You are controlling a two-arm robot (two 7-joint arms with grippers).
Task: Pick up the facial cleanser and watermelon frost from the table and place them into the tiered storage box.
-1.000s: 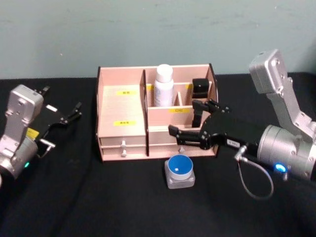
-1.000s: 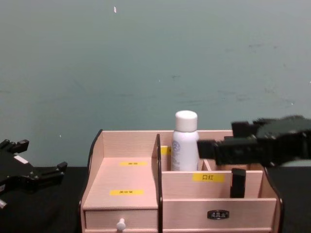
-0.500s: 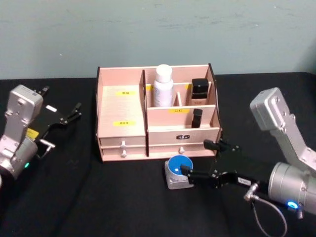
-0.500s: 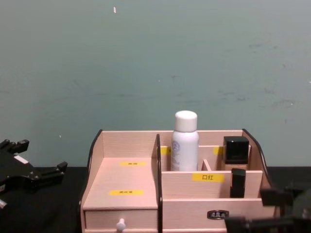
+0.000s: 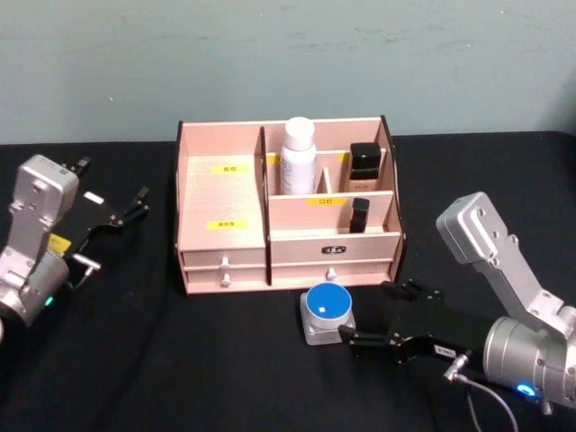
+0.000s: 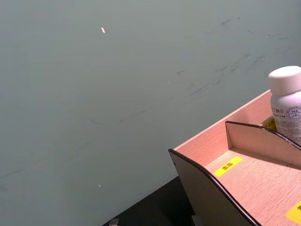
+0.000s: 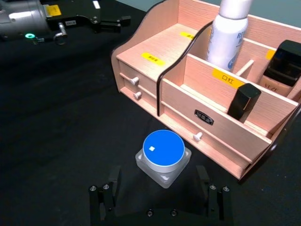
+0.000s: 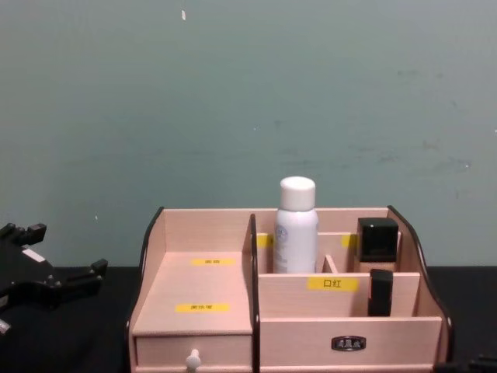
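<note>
A white bottle (image 5: 298, 157), which I take for the facial cleanser, stands upright in a rear compartment of the tiered storage box (image 5: 220, 193). The bottle also appears in the chest view (image 8: 296, 225). A small clear square jar with a round blue lid (image 5: 327, 311), probably the watermelon frost, sits on the black table just before the box's drawers. My right gripper (image 5: 382, 315) is open and low over the table at the jar's right side. In the right wrist view the jar (image 7: 163, 153) lies just ahead of the gap between its fingers. My left gripper (image 5: 108, 184) hovers open left of the box.
A black-capped bottle (image 5: 364, 162) and a black lipstick (image 5: 359, 214) stand in the box's right compartments. Three small knobbed drawers (image 7: 134, 87) face me. The black tablecloth spreads to both sides, with a green wall behind.
My right gripper has dropped from in front of the box's right compartments down and back toward me, ending low beside the blue-lidded jar. The left arm has stayed still.
</note>
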